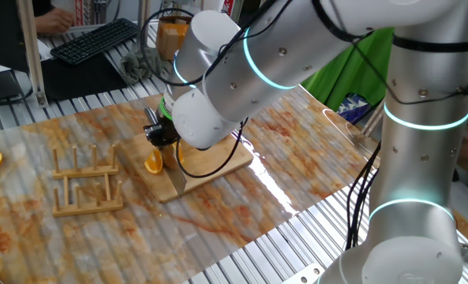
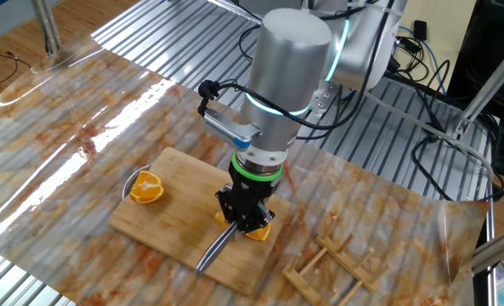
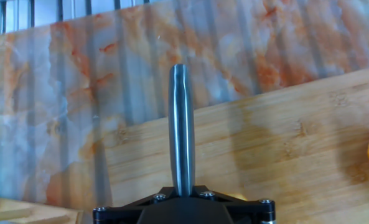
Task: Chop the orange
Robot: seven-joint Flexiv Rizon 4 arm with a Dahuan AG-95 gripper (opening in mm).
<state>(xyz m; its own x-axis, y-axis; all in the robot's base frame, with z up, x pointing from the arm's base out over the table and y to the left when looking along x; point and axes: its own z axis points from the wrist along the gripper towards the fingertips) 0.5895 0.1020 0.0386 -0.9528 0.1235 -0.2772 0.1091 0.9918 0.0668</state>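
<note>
The gripper [image 2: 245, 223] is clamped on a knife [image 2: 214, 249] held steeply over the wooden board [image 2: 179, 174], blade low beside the orange [image 1: 153, 163] at the board's left edge, evidently poised for chopping

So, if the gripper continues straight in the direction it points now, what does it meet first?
Most likely the wooden board. The gripper, shut on the knife, points steeply down at it, with an orange piece right beside it; exact depth is unclear.
</note>
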